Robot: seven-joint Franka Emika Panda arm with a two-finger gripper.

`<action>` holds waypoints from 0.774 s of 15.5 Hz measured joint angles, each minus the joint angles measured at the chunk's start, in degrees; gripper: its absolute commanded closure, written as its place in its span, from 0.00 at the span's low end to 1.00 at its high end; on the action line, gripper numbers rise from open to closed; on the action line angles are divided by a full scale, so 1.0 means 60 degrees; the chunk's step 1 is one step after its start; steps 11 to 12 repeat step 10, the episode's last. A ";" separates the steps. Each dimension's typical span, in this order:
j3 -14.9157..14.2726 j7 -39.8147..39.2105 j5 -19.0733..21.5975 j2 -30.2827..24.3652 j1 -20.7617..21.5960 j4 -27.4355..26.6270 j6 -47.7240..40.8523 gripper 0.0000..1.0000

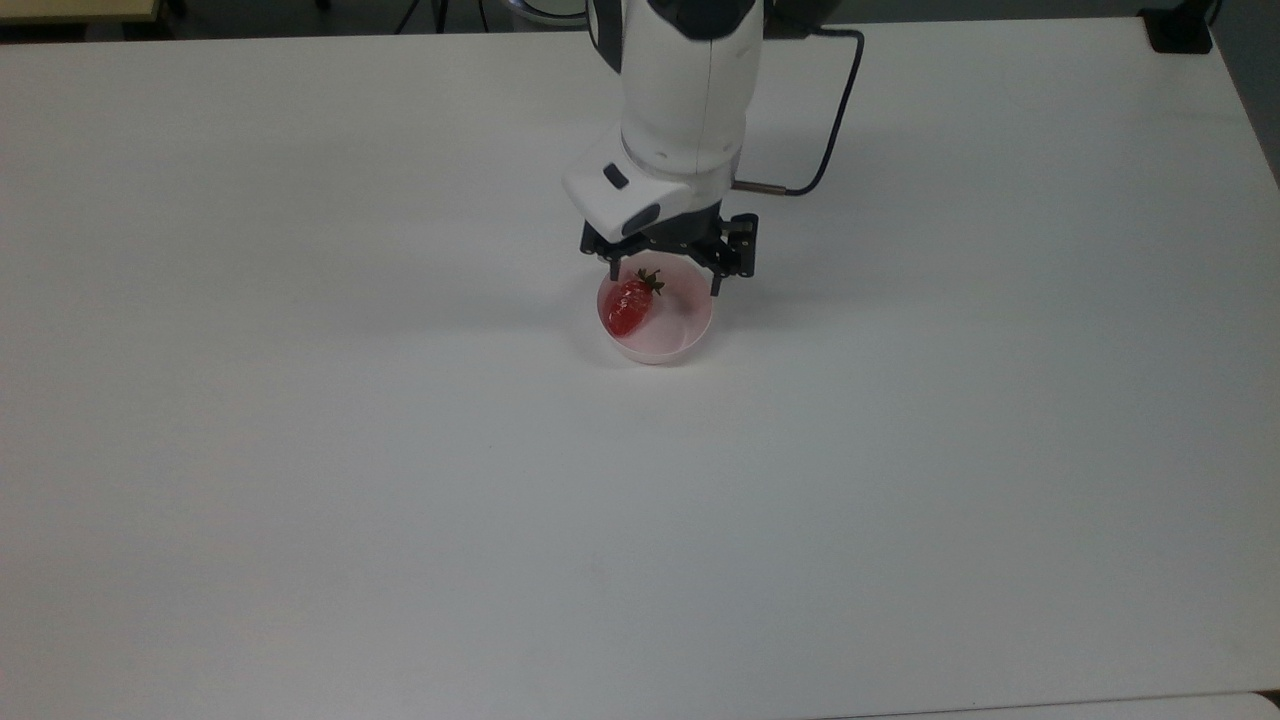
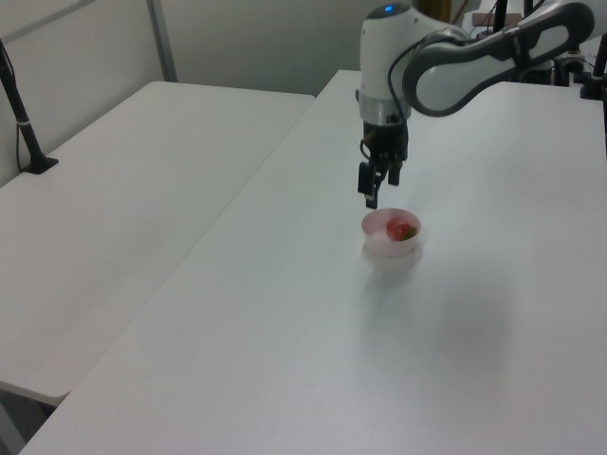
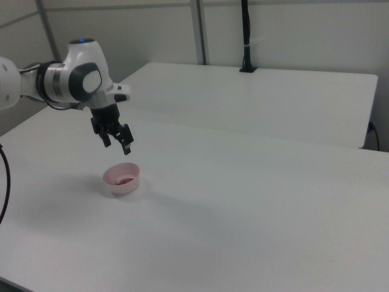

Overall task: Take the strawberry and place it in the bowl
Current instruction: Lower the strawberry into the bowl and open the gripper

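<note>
The red strawberry [image 1: 630, 304] lies inside the pale pink bowl [image 1: 690, 342], toward the top view's left side of it, green stem pointing up-right. The left view shows the strawberry [image 2: 401, 228] in the bowl [image 2: 383, 246]; in the right view a red patch of the strawberry [image 3: 124, 180] sits in the bowl [image 3: 129, 187]. My gripper [image 1: 664, 279] hovers open just above the bowl's far rim with nothing between its fingers. It hangs above the bowl in the left view [image 2: 376, 190] and in the right view [image 3: 118, 142].
The bowl stands on a wide white table [image 1: 400, 500]. A second white table [image 2: 114, 209] adjoins it on the left view's left. A black cable [image 1: 835, 130] trails from the arm. A black post [image 3: 246, 36] stands on the far table.
</note>
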 measured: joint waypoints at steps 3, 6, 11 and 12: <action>-0.0061 -0.0027 -0.0405 -0.0943 -0.0436 0.0285 -0.0785 0.00; -0.0057 -0.0630 -0.0428 -0.1915 -0.1216 0.0455 -0.1695 0.00; -0.0008 -0.1317 -0.0422 -0.2384 -0.2000 0.0640 -0.2376 0.00; -0.0008 -0.1317 -0.0422 -0.2384 -0.2000 0.0640 -0.2376 0.00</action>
